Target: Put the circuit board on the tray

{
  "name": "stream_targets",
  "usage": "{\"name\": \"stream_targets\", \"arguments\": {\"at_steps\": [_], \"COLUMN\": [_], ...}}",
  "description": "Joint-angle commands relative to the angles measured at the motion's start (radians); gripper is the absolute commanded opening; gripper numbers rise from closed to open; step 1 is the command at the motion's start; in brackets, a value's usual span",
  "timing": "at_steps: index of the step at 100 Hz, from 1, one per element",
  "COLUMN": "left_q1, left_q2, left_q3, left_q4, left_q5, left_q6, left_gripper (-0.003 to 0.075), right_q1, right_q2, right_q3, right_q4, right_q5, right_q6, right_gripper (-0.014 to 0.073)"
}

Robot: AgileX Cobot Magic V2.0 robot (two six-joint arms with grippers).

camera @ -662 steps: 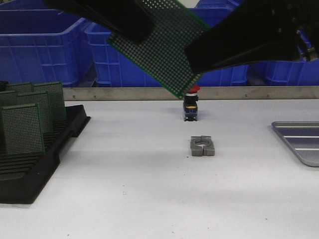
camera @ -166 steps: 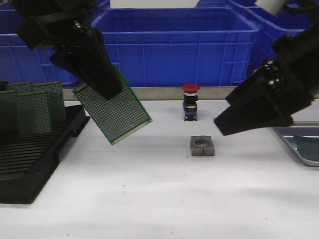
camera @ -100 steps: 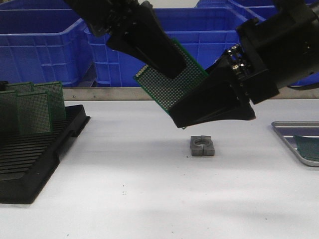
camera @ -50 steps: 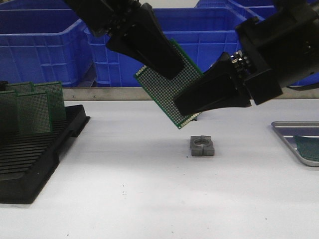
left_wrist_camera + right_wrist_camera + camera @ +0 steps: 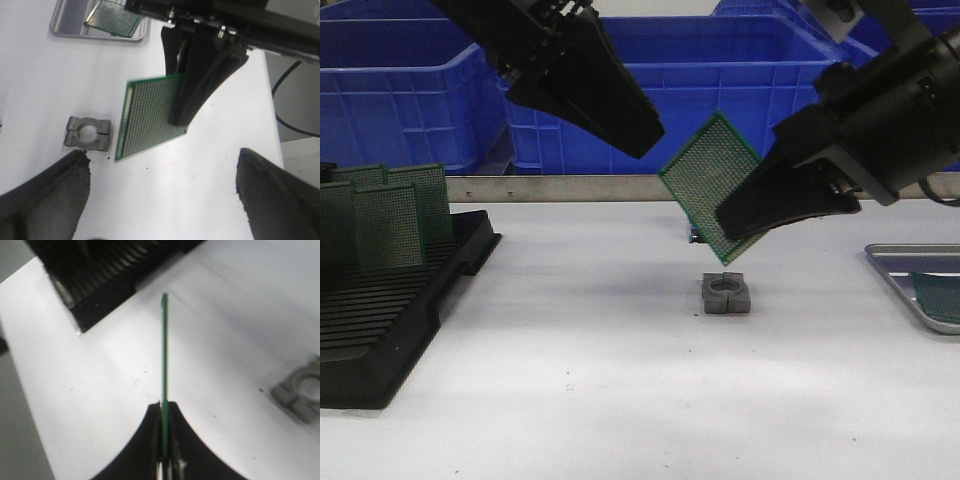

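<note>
step: carry to tray; right gripper pinches green perforated circuit board by its lower edge, mid-air above grey metal clamp block
left gripper: fingers wide apart, holding nothing
advice: keep the pinch firm, level board, lower beside the one already there
tray: flat grey metal tray, far right
counts: boards in black slotted rack ~4; tray 1; held 1; block 1; blue plastic bins at least 3
</note>
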Motion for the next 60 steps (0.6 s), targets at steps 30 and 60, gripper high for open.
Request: {"name": "stream_targets", "arguments": {"at_steps": [30,60], "left_q1": [0.046,0.046], "left_q2": [-0.048,-0.048], "left_q3": [-0.033,-0.033], "left_q4": [-0.057,-0.057], "left_q5": [0.022,0.041], "left_q6": [-0.018,-0.018], "left_gripper": [0.0568,0.0568], "right_q1": [-0.278,-0.417], "right_q2": [-0.038,-0.019], "right_q3": [-0.023,-0.023], "right_q4": [0.023,0.024], "right_q5": [-0.181,-0.266], "right_q6": [0.232,0.234], "right_gripper": [-0.0069,-0.0068]}}
